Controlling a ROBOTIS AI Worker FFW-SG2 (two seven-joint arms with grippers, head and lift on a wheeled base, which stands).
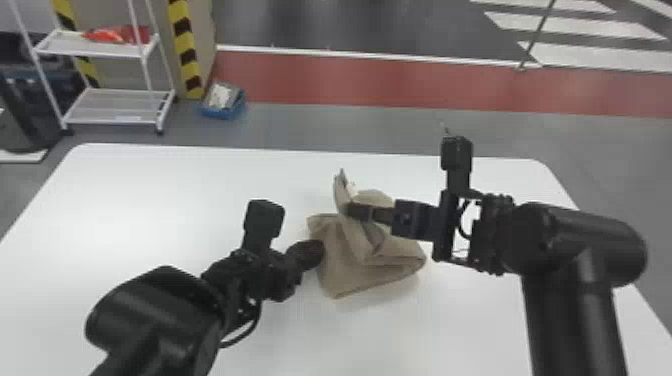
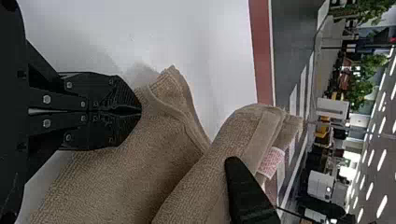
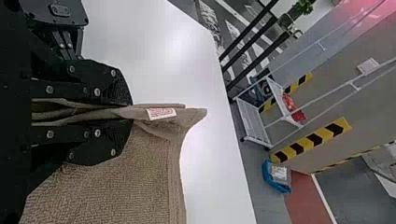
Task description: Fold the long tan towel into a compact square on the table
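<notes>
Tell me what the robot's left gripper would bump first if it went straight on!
Most likely the tan towel: it lies right at the closed tips of the left gripper. Depth is hard to judge there, so they might be touching.

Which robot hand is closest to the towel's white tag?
The right hand: it pinches the towel right beside the tag. The left hand is farther away.

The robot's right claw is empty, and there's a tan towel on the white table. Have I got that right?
Not quite: the right gripper isn't empty. The right wrist view shows its fingers clamped on part of the towel. The towel is tan, on a white table.
</notes>
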